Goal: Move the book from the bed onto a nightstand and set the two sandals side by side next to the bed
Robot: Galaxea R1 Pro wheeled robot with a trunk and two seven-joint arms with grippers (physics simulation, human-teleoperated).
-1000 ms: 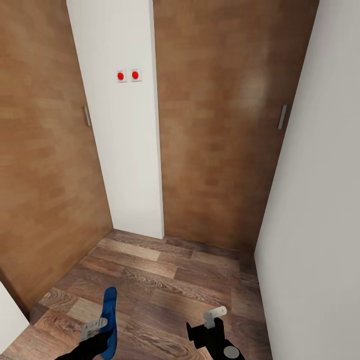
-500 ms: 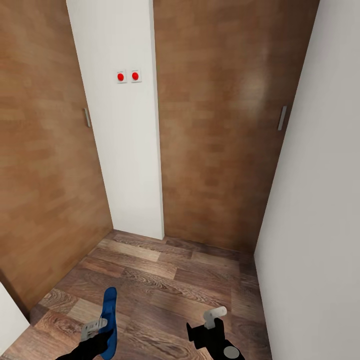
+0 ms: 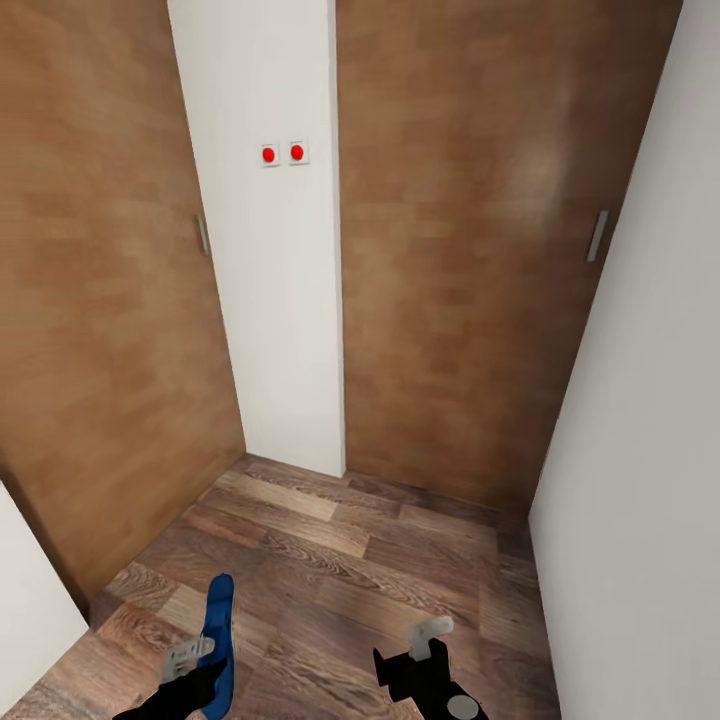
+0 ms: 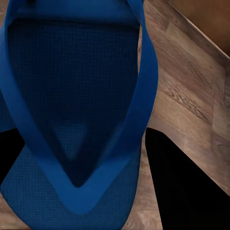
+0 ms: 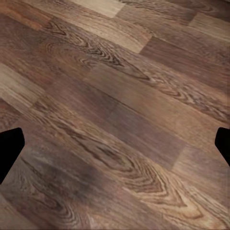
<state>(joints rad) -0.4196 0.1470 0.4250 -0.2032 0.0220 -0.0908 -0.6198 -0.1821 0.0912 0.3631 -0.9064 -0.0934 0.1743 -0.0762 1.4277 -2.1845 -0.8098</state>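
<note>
A narrow corner of a room is being faced: two wood-panelled doors (image 3: 450, 250), each with a slim metal handle, are standing either side of a white wall strip (image 3: 275, 300) carrying a pair of red-button switches (image 3: 283, 153), and a plain white wall (image 3: 640, 480) is closing off the right. Below, a wood-plank floor (image 3: 330, 570) is being crossed.

One blue sandal (image 3: 218, 640) is being carried by the left pincer (image 3: 195, 665), which is clamped on it near its toe end, the sole standing on edge and pointing forward. In the left wrist view the sandal (image 4: 76, 110) is being seen close up, its V-shaped strap meeting at the toe post, with the dark fingers (image 4: 184, 187) flanking it.

The right pincer (image 3: 425, 640) is being held spread apart (with nothing between the fingers), over bare floor (image 5: 115, 115).

The sandal is being judged light, flat and flexible, with a textured, grippy sole; it is probably best pinched across the sole edge, since the thin straps would likely bend and let it swing.
</note>
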